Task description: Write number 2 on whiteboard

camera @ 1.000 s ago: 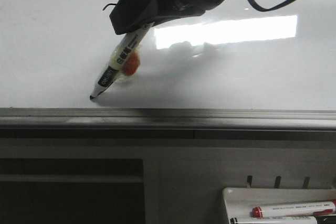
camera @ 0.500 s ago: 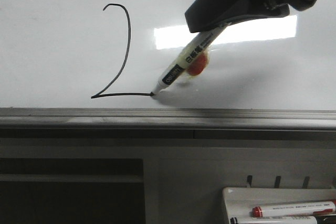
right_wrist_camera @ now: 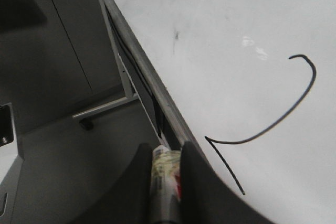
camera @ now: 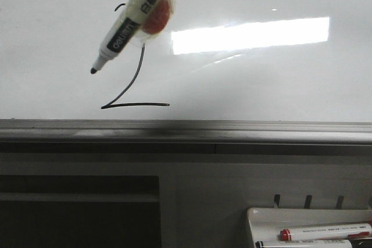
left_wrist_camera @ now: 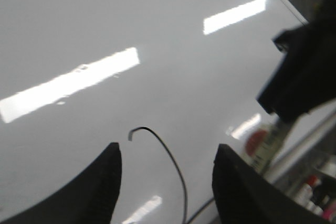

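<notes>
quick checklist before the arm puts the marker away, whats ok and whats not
1. Number 2 complete, with hook, diagonal and base line: ok.
2. Marker tip lifted off the whiteboard: ok.
3. Right gripper shut on the marker: ok.
4. Left gripper open and empty: ok.
5. Room in the marker tray: cannot tell, mostly out of frame.
6. Marker cap at hand: cannot tell.

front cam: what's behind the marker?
Behind the marker is the whiteboard with the number 2. The marker covers most of its top hook; diagonal and base show.
</notes>
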Action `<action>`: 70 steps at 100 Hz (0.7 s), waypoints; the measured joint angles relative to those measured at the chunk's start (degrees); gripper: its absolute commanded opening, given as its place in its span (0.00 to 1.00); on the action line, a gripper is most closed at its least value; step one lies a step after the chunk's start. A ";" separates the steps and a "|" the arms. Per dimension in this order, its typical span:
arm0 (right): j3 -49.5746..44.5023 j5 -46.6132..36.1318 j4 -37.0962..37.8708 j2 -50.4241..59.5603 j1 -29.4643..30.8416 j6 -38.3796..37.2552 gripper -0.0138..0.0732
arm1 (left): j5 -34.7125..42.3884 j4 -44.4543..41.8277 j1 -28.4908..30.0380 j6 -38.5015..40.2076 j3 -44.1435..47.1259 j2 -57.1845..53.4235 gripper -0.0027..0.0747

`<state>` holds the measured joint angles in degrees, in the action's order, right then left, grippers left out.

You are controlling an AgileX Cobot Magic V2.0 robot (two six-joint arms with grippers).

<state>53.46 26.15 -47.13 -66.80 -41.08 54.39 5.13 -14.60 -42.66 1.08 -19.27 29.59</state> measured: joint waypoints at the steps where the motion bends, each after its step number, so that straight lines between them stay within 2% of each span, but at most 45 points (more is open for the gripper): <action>1: 0.14 0.14 0.01 0.00 -0.10 0.00 0.08 | 0.00 -0.70 -0.42 0.00 0.00 0.79 0.51; 12: 1.75 1.89 0.56 0.00 -0.22 0.00 0.08 | 0.50 -5.71 -6.23 0.00 0.00 8.48 0.51; 19: 2.58 3.63 0.81 0.00 -0.22 0.00 0.08 | 2.68 -7.54 -7.82 0.00 0.00 13.64 0.51; 36: 3.51 7.28 1.29 0.00 -0.60 0.00 0.08 | 10.98 -7.24 -7.31 0.00 -1.24 23.30 0.51; 52: 3.51 8.07 1.36 0.00 -0.82 0.00 0.08 | 13.19 -6.98 -6.76 0.00 -3.79 28.48 0.49; 59: 3.51 8.07 1.52 0.00 -0.82 0.00 0.08 | 13.29 -6.98 -6.76 0.00 -4.28 29.37 0.39; 70: 3.61 7.97 2.40 0.00 -0.82 0.09 0.08 | 13.14 -6.89 -6.76 0.00 -4.30 29.86 0.13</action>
<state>57.06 34.12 -44.73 -66.80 -41.90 54.47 18.27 -21.49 -49.42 1.08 -23.57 59.45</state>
